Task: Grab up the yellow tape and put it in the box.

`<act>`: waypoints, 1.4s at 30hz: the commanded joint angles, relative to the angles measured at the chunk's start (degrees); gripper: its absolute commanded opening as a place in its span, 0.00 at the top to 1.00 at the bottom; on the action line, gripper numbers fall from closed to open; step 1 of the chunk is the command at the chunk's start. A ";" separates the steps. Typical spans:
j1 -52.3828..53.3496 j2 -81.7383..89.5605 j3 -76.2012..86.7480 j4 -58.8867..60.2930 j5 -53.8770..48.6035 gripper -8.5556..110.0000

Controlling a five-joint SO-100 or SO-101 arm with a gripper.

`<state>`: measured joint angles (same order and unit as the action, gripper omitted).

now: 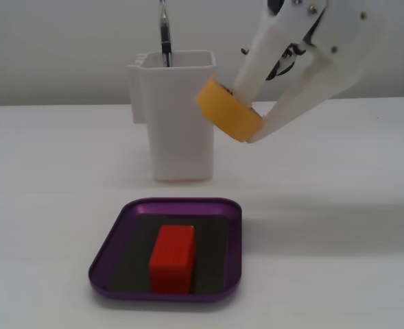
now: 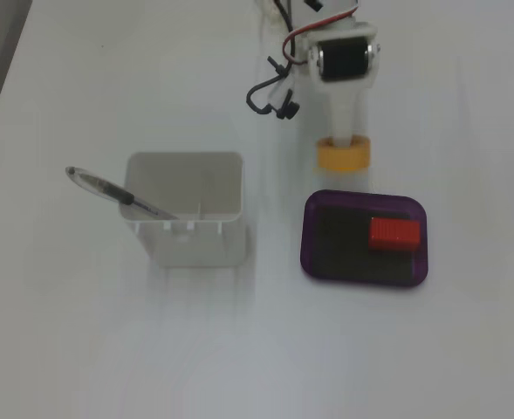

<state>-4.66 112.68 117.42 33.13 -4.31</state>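
Observation:
My white gripper is shut on the yellow tape, a squat yellow-orange roll, and holds it tilted in the air, well above the table. In a fixed view from above, the tape hangs under the gripper just beyond the far edge of the box. The box is a shallow purple tray with a dark floor, near the table's front in a fixed view. A red block lies inside it.
A tall white plastic container with a pen standing in it is behind the tray, close beside the held tape. It also shows in a fixed view from above. Arm cables hang near the wrist.

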 commanded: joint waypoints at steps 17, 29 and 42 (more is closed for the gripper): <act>-0.09 -25.58 -18.98 -3.87 0.35 0.93; -0.09 -29.62 -18.90 -3.87 -0.18 0.93; -0.18 -28.92 -18.98 1.14 -0.18 0.84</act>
<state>-4.83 82.53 101.25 31.73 -4.31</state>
